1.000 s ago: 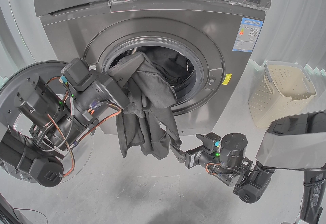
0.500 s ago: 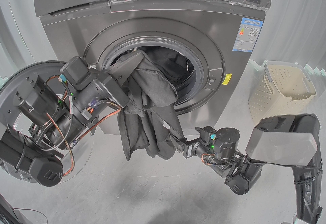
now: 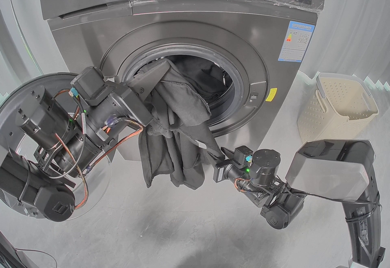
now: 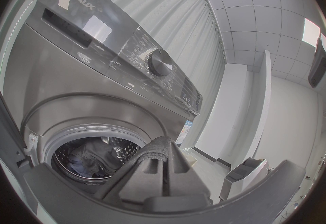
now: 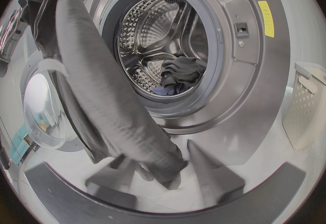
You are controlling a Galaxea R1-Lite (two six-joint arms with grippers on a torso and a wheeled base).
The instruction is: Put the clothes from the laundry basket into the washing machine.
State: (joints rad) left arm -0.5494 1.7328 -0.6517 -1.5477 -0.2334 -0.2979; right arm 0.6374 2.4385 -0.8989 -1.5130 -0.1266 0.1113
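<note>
**Figure: loading a garment, with 2 arms at the drum mouth.** The washing machine (image 3: pixel 260 41) stands on the floor with its door (image 3: pixel 38 80) swung open to the left. The left gripper (image 3: pixel 160 70) sits at the left rim of the drum opening (image 3: pixel 211 78), and its fingers are pressed together on a fold of the dark garment (image 3: pixel 178 118). The left wrist view shows that fold pinched at the fingertips. Most of the garment hangs outside the machine, from the left gripper toward the floor.

The right gripper (image 5: pixel 154 151) is below, at the garment's lowest tail. Its fingers (image 5: pixel 210 170) are about half open and closing, with the cloth lying between them, and they are not yet closed on it. Other clothes (image 5: pixel 180 72) already lie at the bottom of the drum. The laundry basket (image 3: pixel 321 118) stands on the floor at the machine's right front corner, and what shows of its inside appears empty.

**Likely risks, as a judgement:**
1. The bulk of the garment is outside the drum, so if the left gripper lets go now, it would probably fall onto the floor.
2. If the right gripper closes on only the thin tail, the cloth may slip out as it is lifted.
3. If the 2 arms pull apart, the left gripper's pinch could lose the fold.
4. A trailing end could stay on the rim and keep the door from shutting.
</note>
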